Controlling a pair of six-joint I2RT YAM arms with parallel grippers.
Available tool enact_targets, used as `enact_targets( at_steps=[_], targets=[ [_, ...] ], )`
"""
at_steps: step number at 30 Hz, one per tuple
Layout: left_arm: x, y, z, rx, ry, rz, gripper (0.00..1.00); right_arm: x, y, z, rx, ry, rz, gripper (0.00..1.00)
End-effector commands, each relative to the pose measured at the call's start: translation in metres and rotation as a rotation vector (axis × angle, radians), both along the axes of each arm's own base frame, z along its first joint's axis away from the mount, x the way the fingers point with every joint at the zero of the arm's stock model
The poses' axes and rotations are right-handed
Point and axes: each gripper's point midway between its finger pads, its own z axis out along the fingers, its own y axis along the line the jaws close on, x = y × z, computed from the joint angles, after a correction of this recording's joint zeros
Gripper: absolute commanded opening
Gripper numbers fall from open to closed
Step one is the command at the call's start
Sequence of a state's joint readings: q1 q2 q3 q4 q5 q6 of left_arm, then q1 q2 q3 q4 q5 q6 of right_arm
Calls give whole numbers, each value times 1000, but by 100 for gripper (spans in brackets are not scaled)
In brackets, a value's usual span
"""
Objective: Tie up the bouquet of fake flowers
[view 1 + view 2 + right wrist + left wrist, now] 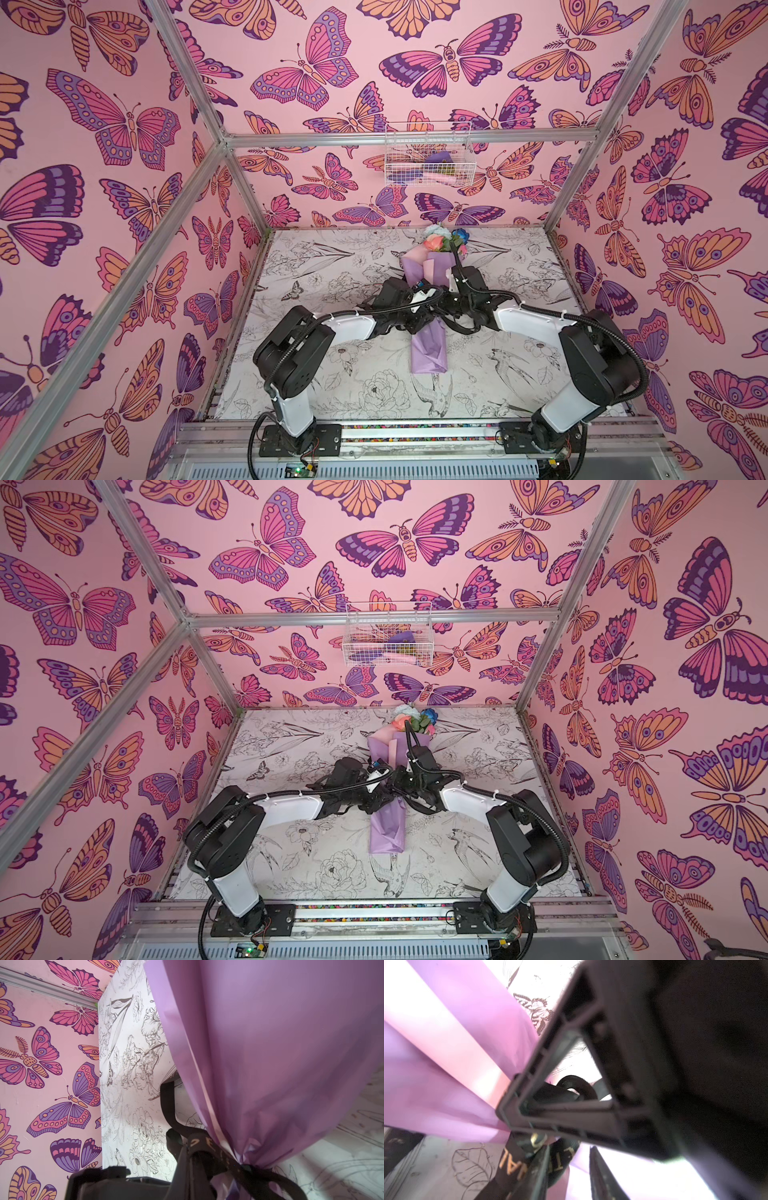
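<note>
The bouquet of fake flowers point(428, 349) lay flat on the printed table point(332, 266), wrapped in lilac paper point(270, 1053), and both grippers met over its waist. In both top views its peach, pale and blue blooms lay beyond the fingers, toward the far wall. The paper's tail end lay on the near side of them. The right gripper point(188, 1157) had its fingers closed on the black ribbon point(168, 1105). The ribbon's gold-lettered band ran from their tips straight to the gathered pinch in the paper just beside them. The left gripper point(570, 1159) had its fingers parted, with bright lilac paper showing in the gap. The ribbon crossed behind one finger point(540, 1169), close to the pinch, and whether it touched that finger could not be told.
</note>
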State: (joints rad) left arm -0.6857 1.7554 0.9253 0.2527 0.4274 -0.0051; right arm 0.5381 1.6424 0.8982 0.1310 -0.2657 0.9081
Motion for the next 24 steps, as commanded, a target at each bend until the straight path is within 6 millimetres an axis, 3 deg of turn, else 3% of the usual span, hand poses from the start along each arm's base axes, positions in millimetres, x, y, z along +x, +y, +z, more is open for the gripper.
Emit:
enact_targets(
  at_steps=[1, 9, 17, 24],
  targets=[
    [-7, 9, 15, -30, 7, 13, 40, 8, 0, 16, -7, -45, -3, 0],
    [-7, 45, 32, -55, -11, 128, 44, 11, 0, 22, -15, -60, -2, 0],
    [1, 88, -9, 59, 69, 171, 44, 11, -2, 21, -18, -58, -5, 0],
    [8, 78, -17, 91, 45, 70, 38, 9, -2, 21, -16, -54, -3, 0]
  ],
)
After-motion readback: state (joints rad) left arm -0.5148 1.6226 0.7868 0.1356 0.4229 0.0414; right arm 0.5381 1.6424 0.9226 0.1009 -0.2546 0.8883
